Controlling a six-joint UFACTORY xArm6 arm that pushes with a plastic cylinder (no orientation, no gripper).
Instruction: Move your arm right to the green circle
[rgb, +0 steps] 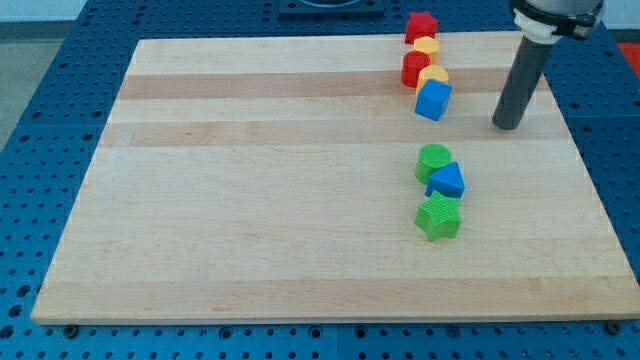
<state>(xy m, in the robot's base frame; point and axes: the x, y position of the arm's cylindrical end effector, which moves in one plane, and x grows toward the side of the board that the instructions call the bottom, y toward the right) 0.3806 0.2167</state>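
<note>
The green circle (433, 159) lies on the wooden board right of centre. My tip (507, 125) rests on the board to the right of it and a little toward the view's top, apart from it. A blue triangle (447, 181) touches the green circle at its lower right, and a green star (438, 217) sits just below the triangle. Toward the view's top a column of blocks runs downward: a red star (422, 26), a yellow block (427, 46), a red block (415, 68), a yellow block (433, 76) and a blue cube (433, 100). The blue cube lies left of my tip.
The wooden board (250, 180) lies on a blue perforated table (60, 60). The board's right edge (590, 170) is close to my tip's right.
</note>
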